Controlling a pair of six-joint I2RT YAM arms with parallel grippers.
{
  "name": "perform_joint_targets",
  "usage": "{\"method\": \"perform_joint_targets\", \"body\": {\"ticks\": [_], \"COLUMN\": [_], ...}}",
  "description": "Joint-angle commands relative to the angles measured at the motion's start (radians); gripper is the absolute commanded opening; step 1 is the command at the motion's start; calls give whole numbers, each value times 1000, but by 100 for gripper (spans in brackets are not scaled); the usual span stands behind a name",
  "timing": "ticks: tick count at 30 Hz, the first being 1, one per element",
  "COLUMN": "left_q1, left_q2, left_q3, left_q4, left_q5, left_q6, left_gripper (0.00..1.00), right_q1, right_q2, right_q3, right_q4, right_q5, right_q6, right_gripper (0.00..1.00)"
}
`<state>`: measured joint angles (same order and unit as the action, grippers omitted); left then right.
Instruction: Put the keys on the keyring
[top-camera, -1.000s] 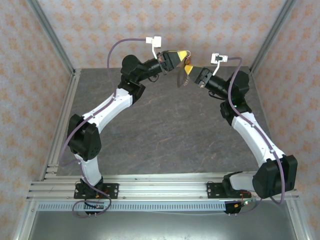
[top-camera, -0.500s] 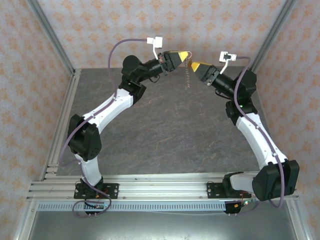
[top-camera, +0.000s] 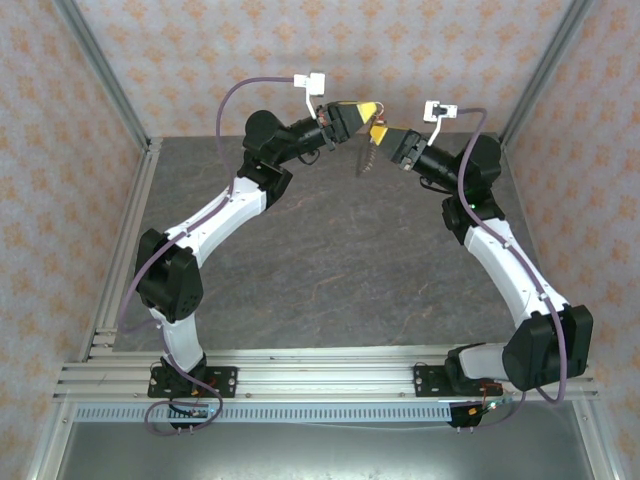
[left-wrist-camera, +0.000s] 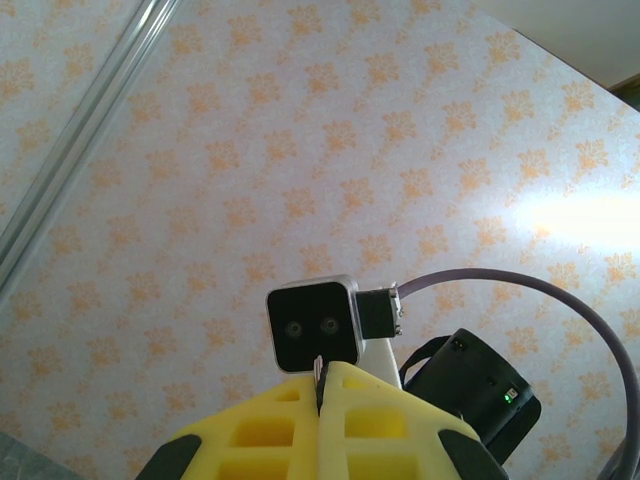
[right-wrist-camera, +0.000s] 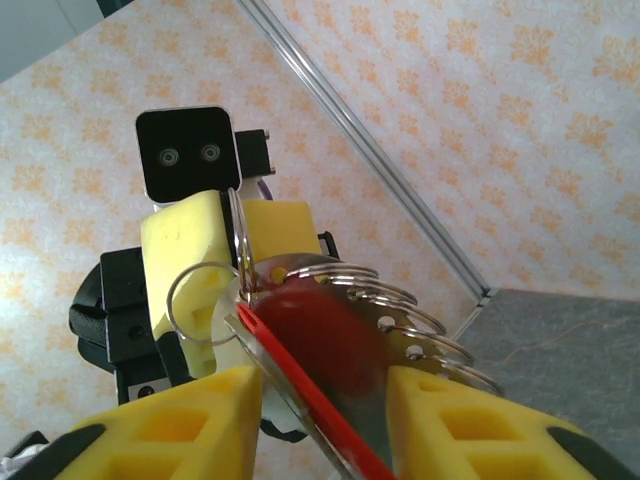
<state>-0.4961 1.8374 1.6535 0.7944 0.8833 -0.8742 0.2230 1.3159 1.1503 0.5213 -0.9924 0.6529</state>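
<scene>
Left gripper (top-camera: 367, 108) is clenched on the dangling keyring (top-camera: 367, 158); the red key (right-wrist-camera: 322, 338) sits between the right gripper (right-wrist-camera: 325, 378) fingers; I cannot tell whether they grasp it.

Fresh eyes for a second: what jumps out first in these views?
The left hand and right hand meet almost tip to tip in mid-air above the table's far side, the keyring dangling below them. In the right wrist view a red key lies between that hand's yellow fingers, against the keyring's loops.
</scene>
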Motion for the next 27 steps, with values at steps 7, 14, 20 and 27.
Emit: {"method": "perform_joint_targets", "body": {"ticks": [7, 14, 20, 27], "left_q1": [-8, -8, -11, -10], "left_q2": [-6, -9, -10, -11], "left_q3": [40, 37, 36, 32], "left_q4": [59, 65, 65, 64], "left_q5": [2, -4, -5, -7], "left_q6": [-4, -6, -7, -3], "left_gripper": [0, 0, 0, 0], "right_q1": [5, 50, 85, 84], "right_q2": [-37, -12, 21, -6], "right_q3": [0, 6, 17, 2], "right_q4": [45, 4, -10, -60], "right_q5": [-18, -23, -17, 57], "right_q6": [-15, -39, -48, -91], "right_gripper": [0, 0, 0, 0]}}
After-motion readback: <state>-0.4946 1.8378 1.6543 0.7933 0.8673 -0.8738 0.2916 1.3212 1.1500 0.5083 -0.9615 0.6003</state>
